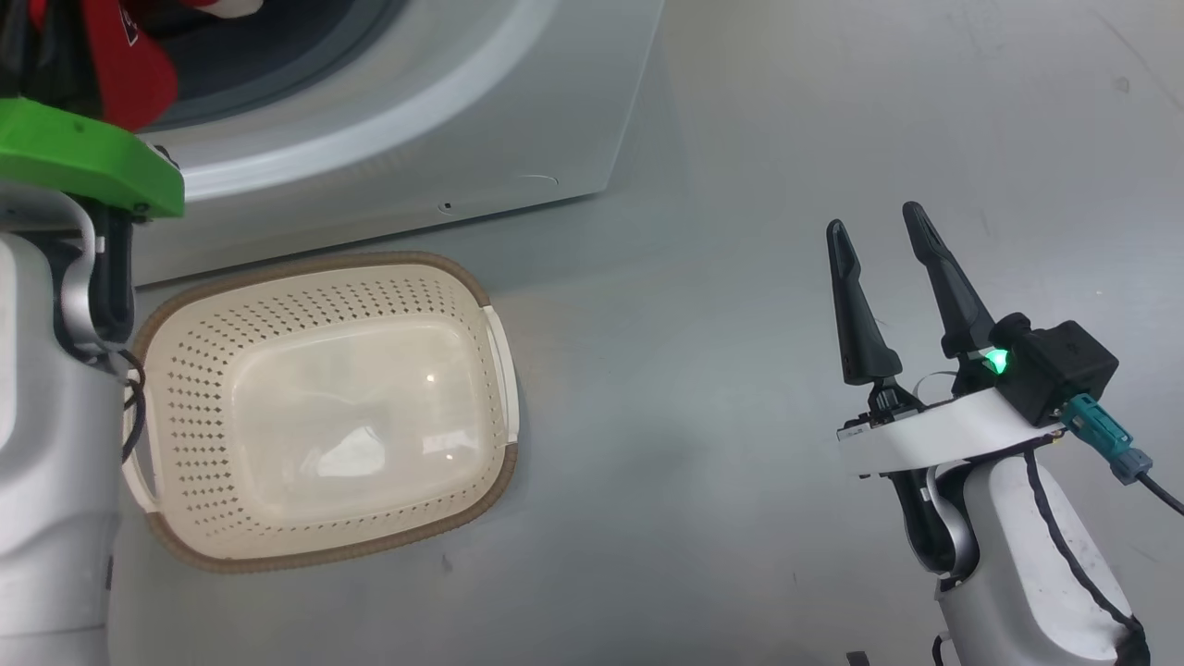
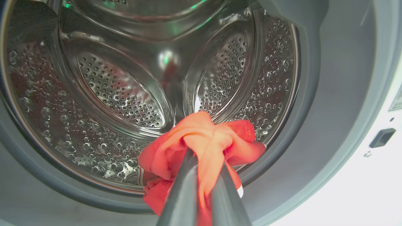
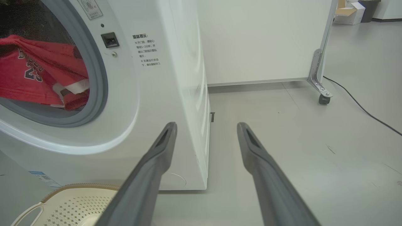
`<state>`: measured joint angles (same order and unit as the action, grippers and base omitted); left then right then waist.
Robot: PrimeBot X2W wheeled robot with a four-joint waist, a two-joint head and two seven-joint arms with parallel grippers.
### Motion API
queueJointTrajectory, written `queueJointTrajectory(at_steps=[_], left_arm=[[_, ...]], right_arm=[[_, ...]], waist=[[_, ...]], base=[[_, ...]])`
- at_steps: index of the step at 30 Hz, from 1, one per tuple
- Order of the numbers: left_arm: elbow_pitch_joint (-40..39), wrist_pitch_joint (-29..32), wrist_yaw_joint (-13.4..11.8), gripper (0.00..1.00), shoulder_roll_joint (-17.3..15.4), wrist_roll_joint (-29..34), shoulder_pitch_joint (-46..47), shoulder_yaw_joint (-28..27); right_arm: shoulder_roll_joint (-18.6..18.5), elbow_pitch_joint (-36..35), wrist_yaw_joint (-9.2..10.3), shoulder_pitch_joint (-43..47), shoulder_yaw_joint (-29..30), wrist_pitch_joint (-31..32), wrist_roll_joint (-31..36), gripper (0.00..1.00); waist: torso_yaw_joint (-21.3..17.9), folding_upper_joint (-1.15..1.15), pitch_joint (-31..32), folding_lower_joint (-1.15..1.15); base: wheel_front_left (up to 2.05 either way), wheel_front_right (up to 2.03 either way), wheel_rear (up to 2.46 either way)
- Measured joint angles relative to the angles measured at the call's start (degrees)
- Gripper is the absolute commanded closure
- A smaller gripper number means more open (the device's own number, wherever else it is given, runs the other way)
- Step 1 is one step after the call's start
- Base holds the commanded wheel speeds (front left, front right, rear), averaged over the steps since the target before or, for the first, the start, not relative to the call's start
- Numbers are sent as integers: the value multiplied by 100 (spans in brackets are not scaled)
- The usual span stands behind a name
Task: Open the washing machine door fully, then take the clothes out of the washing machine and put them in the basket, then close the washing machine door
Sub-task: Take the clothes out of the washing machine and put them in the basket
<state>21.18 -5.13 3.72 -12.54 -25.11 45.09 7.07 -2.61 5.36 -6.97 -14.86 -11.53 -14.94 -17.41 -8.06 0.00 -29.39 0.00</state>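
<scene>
In the left wrist view my left gripper (image 2: 205, 160) is shut on a bunch of the red clothes (image 2: 204, 138), just at the mouth of the steel drum (image 2: 119, 91). The clothes (image 3: 34, 75) hang in the open front of the white washing machine (image 3: 157, 94), inside its grey seal (image 3: 100, 78). The washing machine door is out of view. The cream basket (image 1: 370, 264) stands on the floor right in front of the washing machine (image 1: 416, 120), with nothing in it. My right gripper (image 1: 874, 220) is open over bare floor to the right, holding nothing.
My left arm (image 1: 46, 416) with its green part (image 1: 83, 157) reaches up past the basket's left side. A white wheeled partition (image 3: 320, 94) stands behind the machine, with a black cable (image 3: 361, 106) on the grey floor. Boxes (image 3: 345, 12) sit far back.
</scene>
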Motion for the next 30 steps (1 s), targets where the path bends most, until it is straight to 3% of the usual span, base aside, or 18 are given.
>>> queueJointTrajectory(at_steps=[13,30], left_arm=[[-767,-509,-259,100,100,198,-901,35],[-1326,-480,-645,100,456,215,-2250,196]], right_arm=[[-1,56,0,372,34,0,35,0],[-1,20,-1,626,-14,0,90,0]], waist=[[311,0,692,0],[577,0,1063,0]], base=[[0,0,0],[0,0,0]])
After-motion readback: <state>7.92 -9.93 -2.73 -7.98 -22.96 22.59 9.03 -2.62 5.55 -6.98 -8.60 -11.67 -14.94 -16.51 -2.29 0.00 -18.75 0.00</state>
